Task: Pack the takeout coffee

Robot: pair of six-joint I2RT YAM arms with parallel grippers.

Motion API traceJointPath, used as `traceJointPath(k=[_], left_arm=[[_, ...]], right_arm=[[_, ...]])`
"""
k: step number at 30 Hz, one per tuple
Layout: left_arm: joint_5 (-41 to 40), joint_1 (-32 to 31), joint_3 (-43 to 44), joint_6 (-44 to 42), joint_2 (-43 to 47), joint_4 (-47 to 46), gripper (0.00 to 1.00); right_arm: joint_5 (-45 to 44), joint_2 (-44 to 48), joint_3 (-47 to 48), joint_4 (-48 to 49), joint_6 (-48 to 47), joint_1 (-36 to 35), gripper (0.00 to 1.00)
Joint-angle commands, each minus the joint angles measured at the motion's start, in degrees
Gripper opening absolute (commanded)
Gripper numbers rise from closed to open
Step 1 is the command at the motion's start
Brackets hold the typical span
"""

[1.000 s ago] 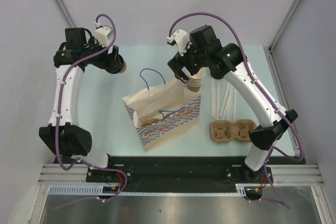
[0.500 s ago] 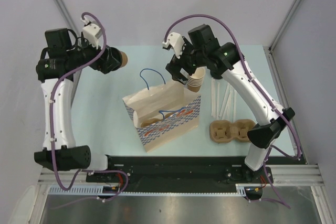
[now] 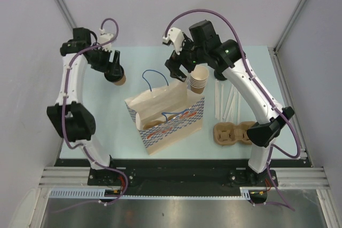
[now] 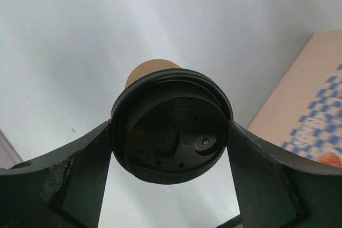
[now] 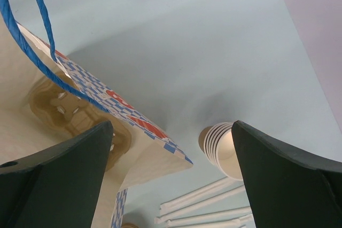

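The takeout coffee (image 4: 171, 126), a tan paper cup with a black lid, is held off the table by the rim of its lid. My left gripper (image 4: 171, 145) is shut on it, one finger on each side. From above, the cup (image 3: 122, 80) hangs under the left gripper (image 3: 114, 71), left of the open checked paper bag (image 3: 165, 113). My right gripper (image 3: 180, 74) stands open over the bag's far right corner with nothing in it. In the right wrist view its fingers (image 5: 64, 169) straddle the bag's edge (image 5: 160, 153), and a brown carrier (image 5: 59, 105) lies inside the bag.
A stack of lidless tan cups (image 3: 198, 79) stands just right of the right gripper, also seen in its wrist view (image 5: 222, 148). White wrapped straws (image 3: 227, 102) lie further right. A brown pulp cup carrier (image 3: 236, 133) sits near the table's front right. Blue bag handles (image 3: 152, 78) stick up.
My left arm has swung round, bringing the coffee a little nearer. The right gripper has shifted slightly left, off the cup stack.
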State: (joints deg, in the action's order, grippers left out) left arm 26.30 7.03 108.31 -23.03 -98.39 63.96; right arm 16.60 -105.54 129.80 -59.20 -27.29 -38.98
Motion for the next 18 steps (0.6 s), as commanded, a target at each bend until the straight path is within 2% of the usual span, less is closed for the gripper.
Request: traceJointPath(k=[1, 9, 18], left_arm=[[-4.2, 0.5, 0.0, -2.2, -5.2, 1.8, 0.54], [-1.8, 0.5, -2.1, -2.7, -13.8, -0.4, 0.55], [-4.2, 0.4, -7.1, -2.0, -15.3, -5.6, 0.58]], right_arm=[[-0.5, 1.2, 1.7, 1.1, 2.1, 0.4, 0.99], [-1.6, 4.3, -3.9, 3.1, 5.8, 0.9, 0.99], [-3.2, 6.3, -7.7, 5.9, 8.0, 1.0, 0.99]])
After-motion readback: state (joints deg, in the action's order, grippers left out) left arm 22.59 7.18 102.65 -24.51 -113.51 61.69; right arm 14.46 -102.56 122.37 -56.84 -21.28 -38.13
